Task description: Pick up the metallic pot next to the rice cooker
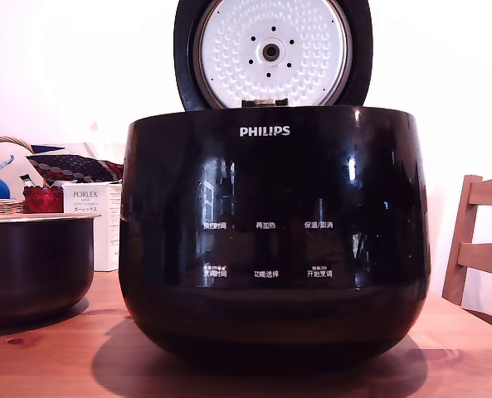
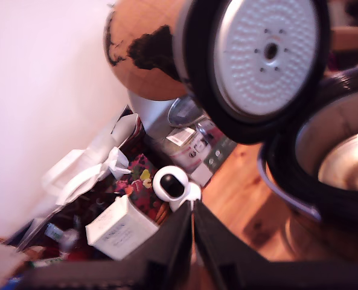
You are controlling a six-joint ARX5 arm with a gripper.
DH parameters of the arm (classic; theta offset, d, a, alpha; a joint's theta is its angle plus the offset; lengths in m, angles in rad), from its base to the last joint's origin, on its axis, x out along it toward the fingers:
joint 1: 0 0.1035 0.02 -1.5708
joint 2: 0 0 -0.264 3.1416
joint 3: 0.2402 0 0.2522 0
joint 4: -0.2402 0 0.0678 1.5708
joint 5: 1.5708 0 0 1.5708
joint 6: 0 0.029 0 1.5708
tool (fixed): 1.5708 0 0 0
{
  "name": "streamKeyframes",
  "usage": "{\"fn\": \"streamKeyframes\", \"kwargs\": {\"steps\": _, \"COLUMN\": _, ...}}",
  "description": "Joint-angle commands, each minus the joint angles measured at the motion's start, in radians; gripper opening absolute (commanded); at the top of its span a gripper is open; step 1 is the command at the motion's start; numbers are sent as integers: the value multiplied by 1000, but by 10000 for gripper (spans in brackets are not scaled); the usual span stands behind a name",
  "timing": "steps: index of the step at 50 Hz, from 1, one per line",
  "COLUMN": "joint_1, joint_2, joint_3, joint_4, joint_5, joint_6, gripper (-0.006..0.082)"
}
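Observation:
The metallic pot [image 1: 31,264] stands on the wooden table at the exterior view's left, dark with a thin pale rim, close beside the rice cooker [image 1: 275,236]. The cooker is big, glossy black and marked PHILIPS, with its dimpled white-lined lid [image 1: 270,51] raised. In the wrist view the lid [image 2: 266,57] and the cooker's open body [image 2: 342,157] are blurred, and a pale curved rim [image 2: 282,194] below them is the cooker's own. My gripper [image 2: 192,206] hangs above the table, off the pot, its two dark fingers pressed together with nothing between them. The exterior view does not show it.
A white PORLEX box [image 1: 96,224], a red jar [image 1: 43,199] and a basket [image 1: 1,178] crowd behind the pot. A small white camera [image 2: 172,184], bags and a brown globe [image 2: 143,51] stand along the wall. A wooden chair [image 1: 480,245] is at the exterior view's right.

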State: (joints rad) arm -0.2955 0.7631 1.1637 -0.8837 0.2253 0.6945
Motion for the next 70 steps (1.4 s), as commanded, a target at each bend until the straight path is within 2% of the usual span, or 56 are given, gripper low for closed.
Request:
{"fn": "streamKeyframes", "kwargs": {"steps": 1, "joint_1": 1, "joint_2": 48, "joint_3": 3, "joint_4": -58, "joint_5": -13, "joint_6": 23, "gripper": -24}}
{"fn": "streamKeyframes", "kwargs": {"steps": 10, "joint_1": 1, "joint_2": 130, "joint_3": 8, "joint_4": -197, "joint_5": -84, "joint_6": 36, "gripper": -20}}
{"fn": "streamKeyframes", "kwargs": {"steps": 15, "joint_1": 1, "joint_2": 180, "joint_3": 8, "joint_4": -262, "joint_5": -100, "joint_6": 45, "gripper": 28}}
{"fn": "streamKeyframes", "kwargs": {"steps": 18, "joint_1": 1, "joint_2": 207, "joint_3": 8, "joint_4": -283, "joint_5": -100, "joint_6": 47, "gripper": 105}}
{"fn": "streamKeyframes", "kwargs": {"steps": 23, "joint_1": 1, "joint_2": 257, "joint_3": 8, "joint_4": -290, "joint_5": -103, "joint_6": 50, "gripper": 299}}
{"fn": "streamKeyframes", "kwargs": {"steps": 26, "joint_1": 1, "joint_2": 288, "joint_3": 8, "joint_4": -290, "joint_5": -118, "joint_6": 71, "gripper": 349}}
{"fn": "streamKeyframes", "kwargs": {"steps": 43, "joint_1": 10, "joint_2": 488, "joint_3": 9, "joint_4": -283, "joint_5": -166, "joint_6": 189, "gripper": 345}}
{"fn": "streamKeyframes", "kwargs": {"steps": 70, "joint_1": 97, "joint_2": 703, "joint_3": 10, "joint_4": -172, "joint_5": -166, "joint_6": 231, "gripper": 345}}
